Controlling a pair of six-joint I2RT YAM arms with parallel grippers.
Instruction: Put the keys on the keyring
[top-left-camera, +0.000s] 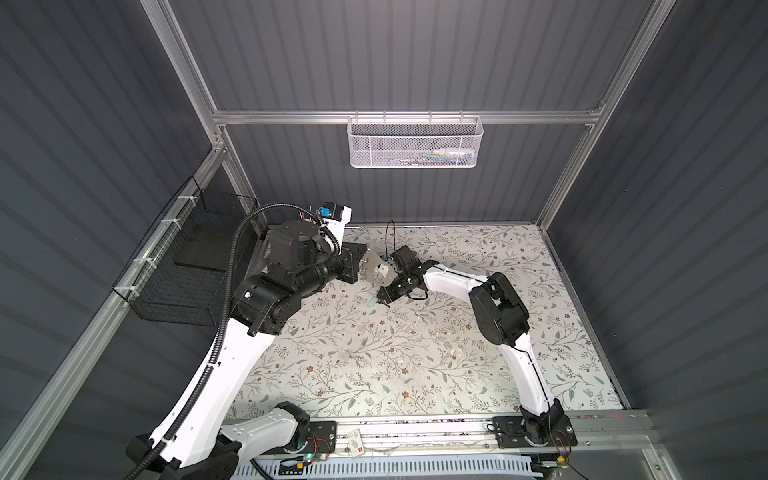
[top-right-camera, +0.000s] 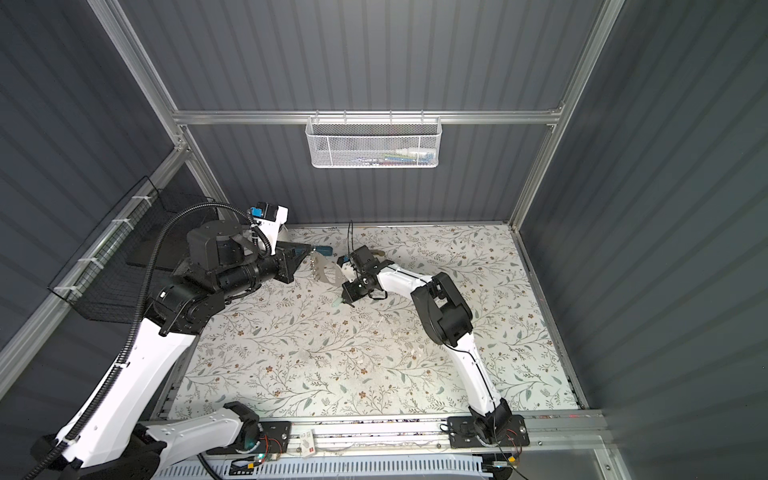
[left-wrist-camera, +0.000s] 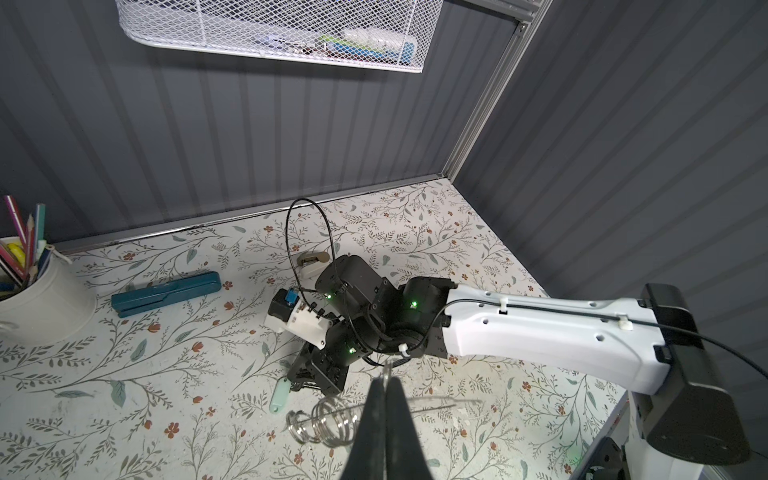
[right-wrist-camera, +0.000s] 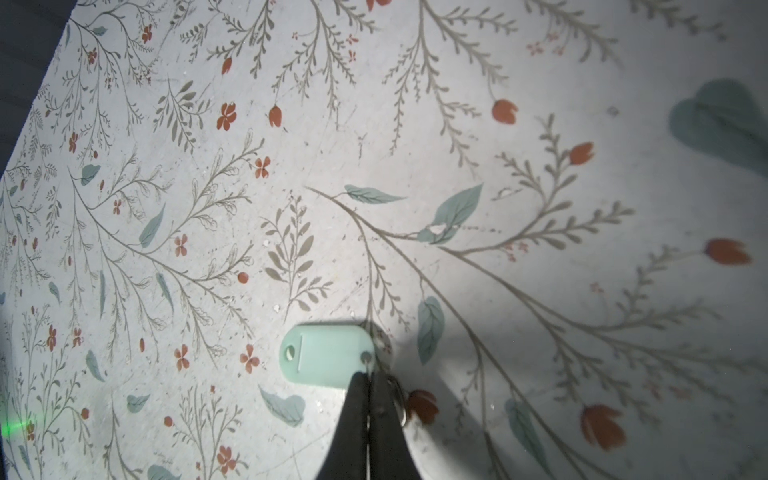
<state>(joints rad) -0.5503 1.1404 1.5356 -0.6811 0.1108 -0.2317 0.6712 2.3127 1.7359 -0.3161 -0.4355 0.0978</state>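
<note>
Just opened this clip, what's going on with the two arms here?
Both arms meet near the back of the floral table. The left tool is shut on the keyring and holds it out toward the right arm. The right tool is shut on the ring end of the keys, with the mint tag low by the tabletop. The keys are not yet on the keyring.

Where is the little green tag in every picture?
Top views: the mint-green tag shows mid-table at the tip of the right end effector.
Left wrist: it pokes out beside that end effector, near the keyring wire rings.
Right wrist: right at the closed fingertips.
Shared landmark: the right end effector.
</note>
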